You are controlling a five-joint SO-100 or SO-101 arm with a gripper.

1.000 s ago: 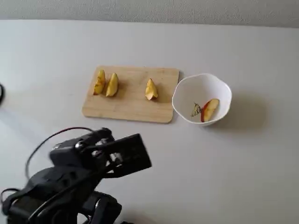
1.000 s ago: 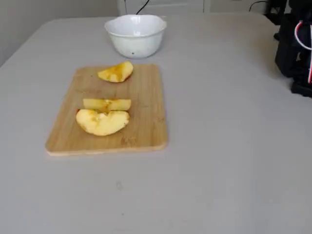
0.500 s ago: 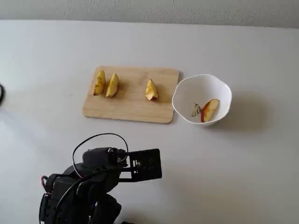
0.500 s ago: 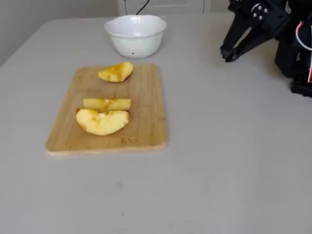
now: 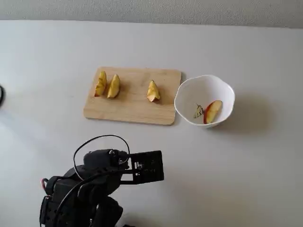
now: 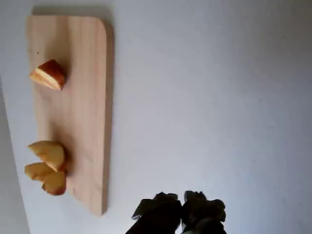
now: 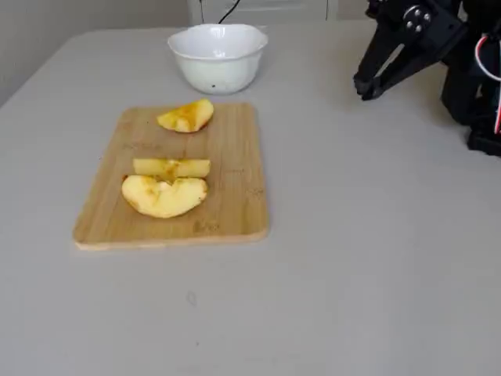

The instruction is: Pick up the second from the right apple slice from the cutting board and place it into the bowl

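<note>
Apple slice (image 5: 212,111) lay inside the bowl (image 5: 187,93) in a fixed view, red skin edge showing, next to the small butterfly print. The bowl stood just to the right of the cutting board (image 5: 132,106), almost touching its corner. 3 other wedges (image 5: 113,86) remained on the board: 2 close together at the left, 1 alone (image 5: 152,91) nearer the bowl. The gripper (image 7: 365,88) hung above bare table (image 7: 352,235), well away from board and bowl, holding nothing and touching nothing. In the wrist view its fingertips (image 6: 165,207) sat pressed close together with barely a gap between them, so the jaws were drawn in tight and empty.
</note>
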